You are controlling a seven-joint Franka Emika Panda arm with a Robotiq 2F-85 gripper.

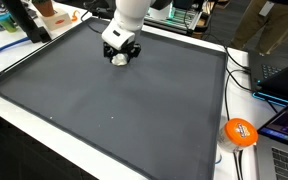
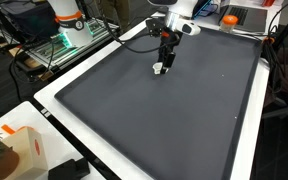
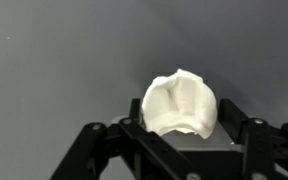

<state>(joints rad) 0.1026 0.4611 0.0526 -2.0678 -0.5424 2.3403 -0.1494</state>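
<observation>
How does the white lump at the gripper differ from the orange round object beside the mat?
The white lump is crumpled; the orange round object has an even outline. The white lump lies on the dark mat within the gripper; the orange round object sits off it, untouched.

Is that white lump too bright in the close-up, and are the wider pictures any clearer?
In the wrist view the white lump is bright but clear against the dull grey mat, and the hand at the bottom edge is dark and soft. In both exterior views the mat is evenly lit without glare, yet the lump is only a tiny pale speck.
</observation>
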